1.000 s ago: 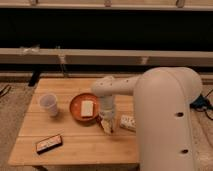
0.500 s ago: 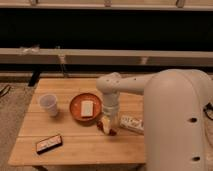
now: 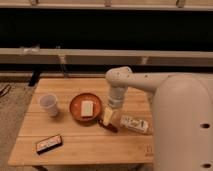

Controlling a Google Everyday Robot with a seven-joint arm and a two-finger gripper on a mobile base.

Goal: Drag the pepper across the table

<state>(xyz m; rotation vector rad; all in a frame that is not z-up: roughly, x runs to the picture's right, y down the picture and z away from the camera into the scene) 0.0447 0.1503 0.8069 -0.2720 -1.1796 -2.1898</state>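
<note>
The small dark red pepper (image 3: 111, 126) lies on the light wooden table (image 3: 75, 135), just in front and to the right of the orange plate (image 3: 75, 111). My gripper (image 3: 107, 118) hangs from the white arm (image 3: 120, 85) and reaches down right at the pepper's left end, between the plate and the lying white labelled bottle (image 3: 134, 123). The gripper hides none of the pepper.
A piece of toast (image 3: 87, 108) lies on the plate. A translucent cup (image 3: 49, 104) stands at the table's left. A flat black device (image 3: 49, 143) lies near the front left edge. My bulky white arm body (image 3: 182, 125) covers the table's right end.
The gripper has shifted slightly to the right beside the plate, and the arm body has drawn back to the right. The pepper now shows under the gripper.
</note>
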